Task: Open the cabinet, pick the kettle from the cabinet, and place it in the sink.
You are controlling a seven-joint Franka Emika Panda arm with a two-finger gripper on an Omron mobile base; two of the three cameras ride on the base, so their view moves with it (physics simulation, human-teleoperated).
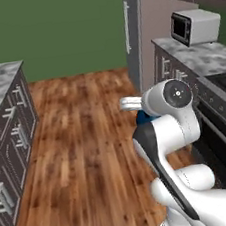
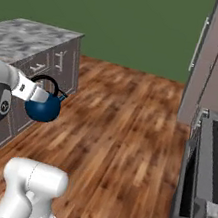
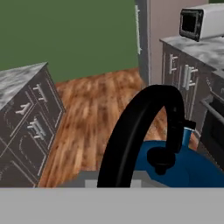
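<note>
Kettle [image 2: 42, 108] is hanging just below the gripper [image 2: 38, 93], whose fingers are closing tight on its black arched handle [image 3: 144, 127] above the wood floor [image 2: 122, 128].

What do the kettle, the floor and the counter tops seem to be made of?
Kettle: glossy blue body, perhaps enamelled metal; its black handle looks like matte plastic. Floor: brown wood planks with visible grain. Counter top: grey-white veined stone, probably marble.

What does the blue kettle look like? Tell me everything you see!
The kettle is small, round and shiny dark blue, with a thin black arched handle, a black knob on its lid and a little spout. It sits upright in the air above the wooden floor, carried at the handle by the gripper.
</note>
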